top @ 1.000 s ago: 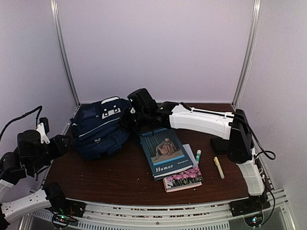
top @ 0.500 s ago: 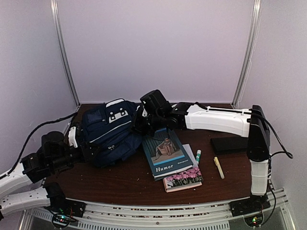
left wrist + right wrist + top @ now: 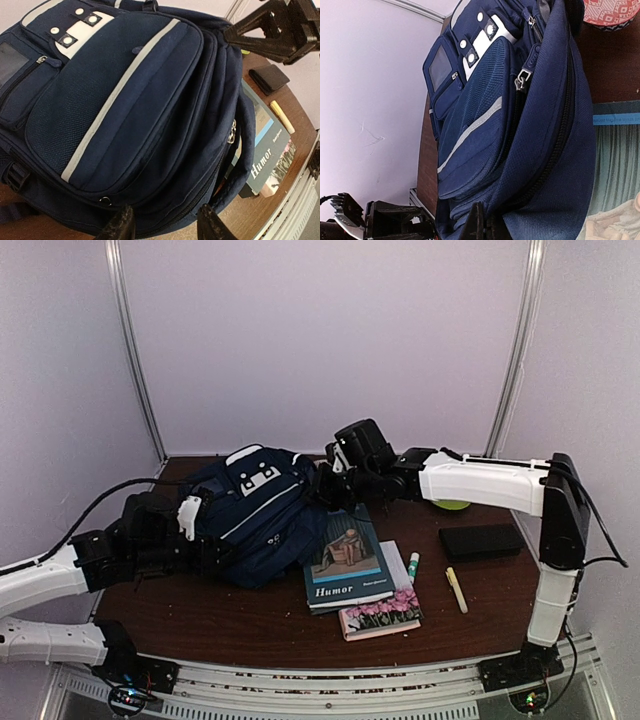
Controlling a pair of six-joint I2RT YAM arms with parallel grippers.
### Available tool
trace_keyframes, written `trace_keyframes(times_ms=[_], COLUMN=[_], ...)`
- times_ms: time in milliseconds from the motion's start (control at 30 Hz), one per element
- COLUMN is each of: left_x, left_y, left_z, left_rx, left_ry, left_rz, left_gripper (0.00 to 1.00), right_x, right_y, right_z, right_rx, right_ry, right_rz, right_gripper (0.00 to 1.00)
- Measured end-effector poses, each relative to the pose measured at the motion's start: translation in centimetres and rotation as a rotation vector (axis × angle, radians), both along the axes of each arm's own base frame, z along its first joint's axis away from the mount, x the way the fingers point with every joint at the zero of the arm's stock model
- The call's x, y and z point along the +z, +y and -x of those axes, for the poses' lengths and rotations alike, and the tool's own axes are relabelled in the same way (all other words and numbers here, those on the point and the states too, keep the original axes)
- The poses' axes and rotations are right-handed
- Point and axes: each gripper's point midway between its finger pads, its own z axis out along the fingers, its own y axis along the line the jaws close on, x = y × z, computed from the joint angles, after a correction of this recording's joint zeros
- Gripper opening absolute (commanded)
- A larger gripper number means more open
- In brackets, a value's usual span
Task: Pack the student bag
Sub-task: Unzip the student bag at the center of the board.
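The navy-blue student bag lies front-up on the brown table, its white stripe and patches showing, and fills the left wrist view and the right wrist view. My right gripper is shut on the fabric at the bag's right edge by the main zipper; its fingertips pinch that edge. My left gripper is open at the bag's left side, with its fingers spread around the bag's lower edge. The bag's right side lies over part of the "Humor" book.
A flower-cover book lies under the "Humor" book. A glue stick, a yellow marker and a flat black case lie to the right. A green object sits behind my right arm. Metal posts stand at the back corners.
My right gripper has pulled the bag to the right, onto the "Humor" book. My left arm has swung in from the left and followed it to the bag's left side.
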Motion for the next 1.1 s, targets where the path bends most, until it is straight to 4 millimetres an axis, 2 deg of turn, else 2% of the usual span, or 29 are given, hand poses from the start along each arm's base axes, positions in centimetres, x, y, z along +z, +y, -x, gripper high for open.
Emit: trace_keyframes(times_ms=[133,367,533,700,800,867,1000,1100], left_x=[-0.3,0.9,-1.0,-3.2,-3.6,-3.5,-3.1,-2.7], left_y=[-0.9,-3.1,-3.9,-4.8,-5.1,-5.2,-5.6,-5.9], left_z=[-0.6,-1.7,-1.8,-1.9,-1.9,-1.8,-1.9,-1.6], left_rx=[-0.066,-0.183,-0.226,-0.255,-0.266,-0.269,-0.278,-0.286], left_ry=[-0.004,-0.036,0.004,0.066,0.075,0.071,0.059,0.05], left_rz=[-0.09,-0.177,-0.219,-0.254,-0.256,-0.25,-0.233,-0.22], left_gripper=[0.73,0.72,0.64,0.63,0.54,0.52,0.65,0.69], right_x=[0.1,0.1,0.1,0.1,0.2,0.4,1.0,1.1], right_y=[-0.6,-0.8,-1.0,-0.9,-0.9,-0.7,-0.4,-0.2], right_z=[-0.6,-0.8,-1.0,-0.8,-0.8,-0.8,-0.7,-0.8], right_rx=[0.009,0.034,0.044,0.054,0.059,0.062,0.068,0.069], right_ry=[-0.002,-0.008,-0.006,0.002,0.007,0.004,-0.004,-0.006], right_rz=[-0.003,-0.005,-0.008,-0.012,-0.011,-0.011,-0.015,-0.018], right_gripper=[0.0,0.0,0.0,0.0,0.0,0.0,0.0,0.0])
